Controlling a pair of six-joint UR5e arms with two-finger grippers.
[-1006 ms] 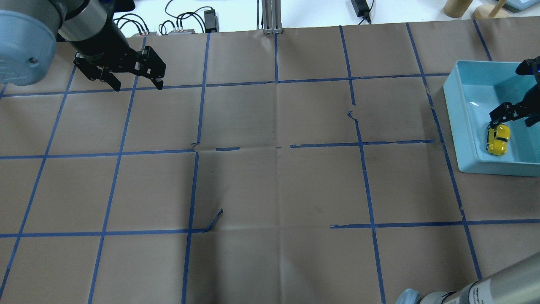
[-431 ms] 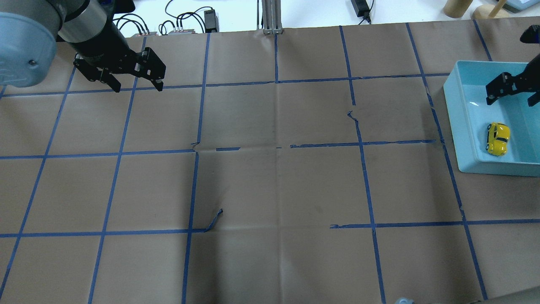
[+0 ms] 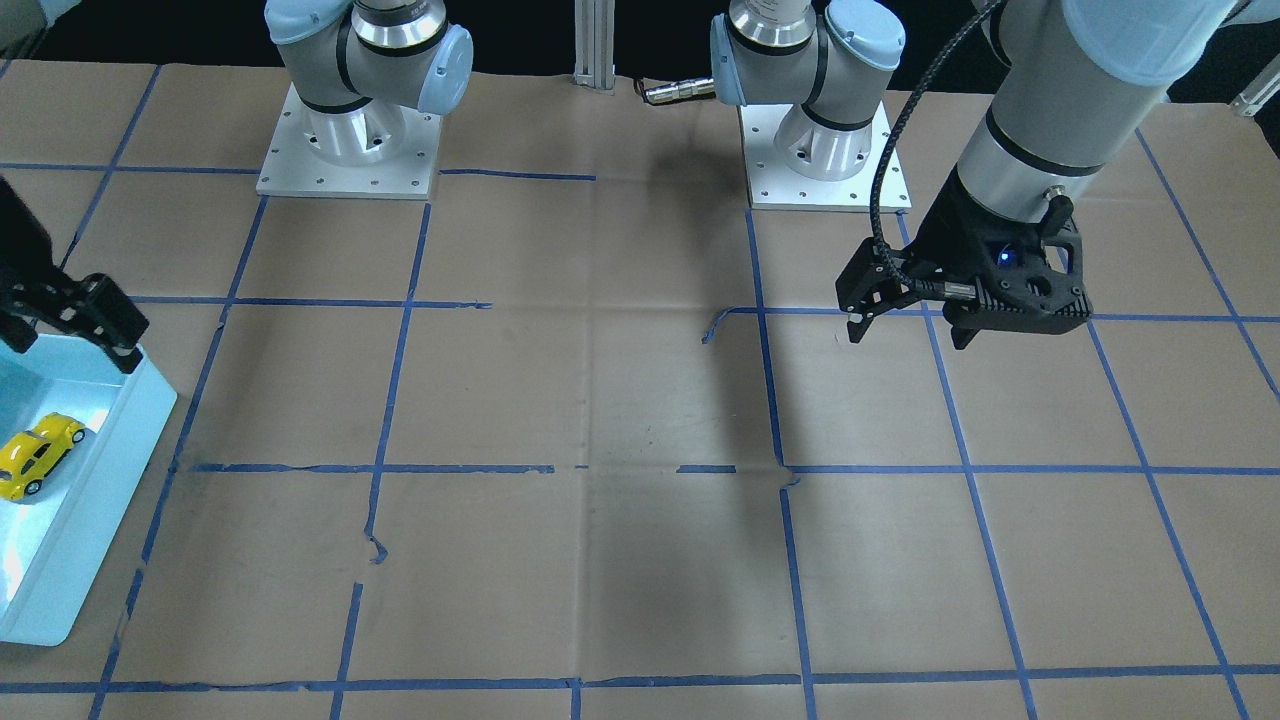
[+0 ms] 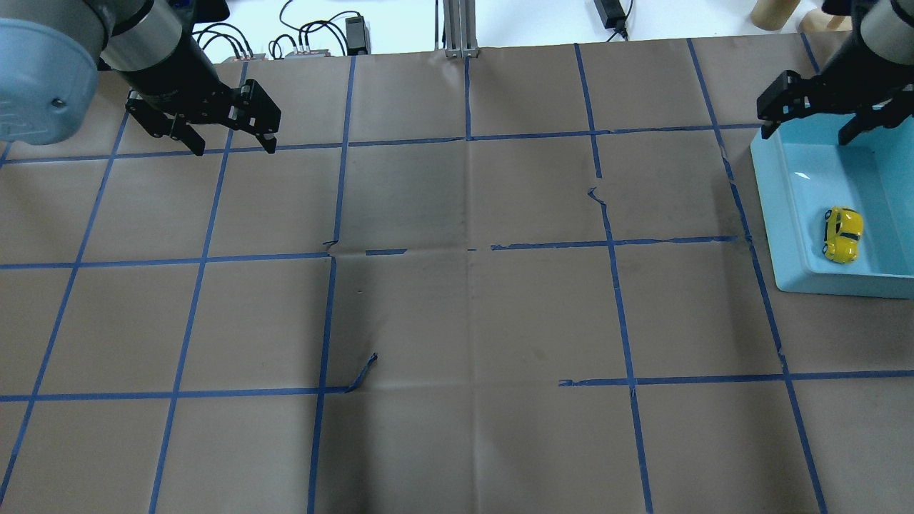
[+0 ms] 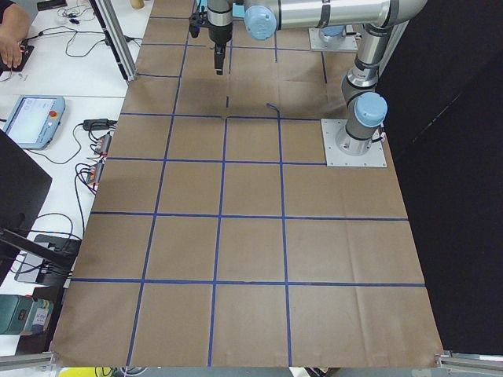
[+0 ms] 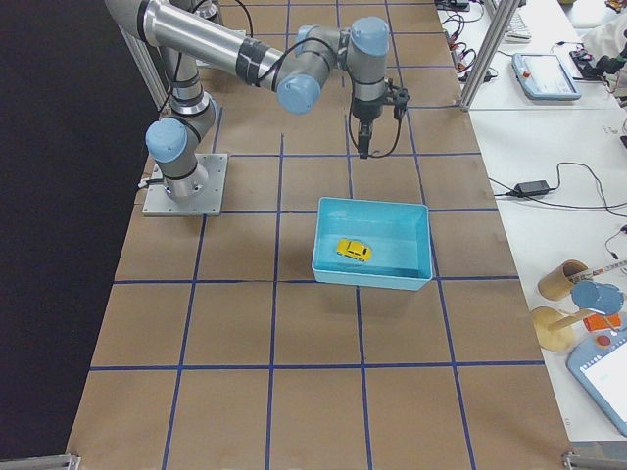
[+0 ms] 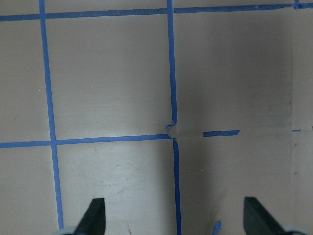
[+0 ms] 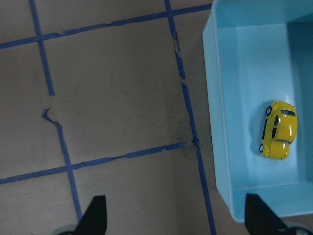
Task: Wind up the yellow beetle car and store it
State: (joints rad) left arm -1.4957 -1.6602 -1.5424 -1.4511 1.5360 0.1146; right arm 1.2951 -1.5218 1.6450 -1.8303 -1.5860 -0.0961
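At the front view's left edge, we see the car [image 3: 38, 455] lying in the bin [image 3: 115, 480]. Overhead, our right gripper [image 4: 807, 134] hangs by the bin's upper-left corner, jaws apart; upper left, our left gripper [image 4: 234, 146] gapes too, empty.

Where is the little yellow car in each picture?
Front-facing: car at far left, in the blue bin.
Overhead: car near right edge, in the bin.
Exterior left: not in it.
Exterior right: car in the middle, in the bin.
Left wrist: not in it.
Right wrist: car at right, in the bin.
Shared landmark: the blue bin.
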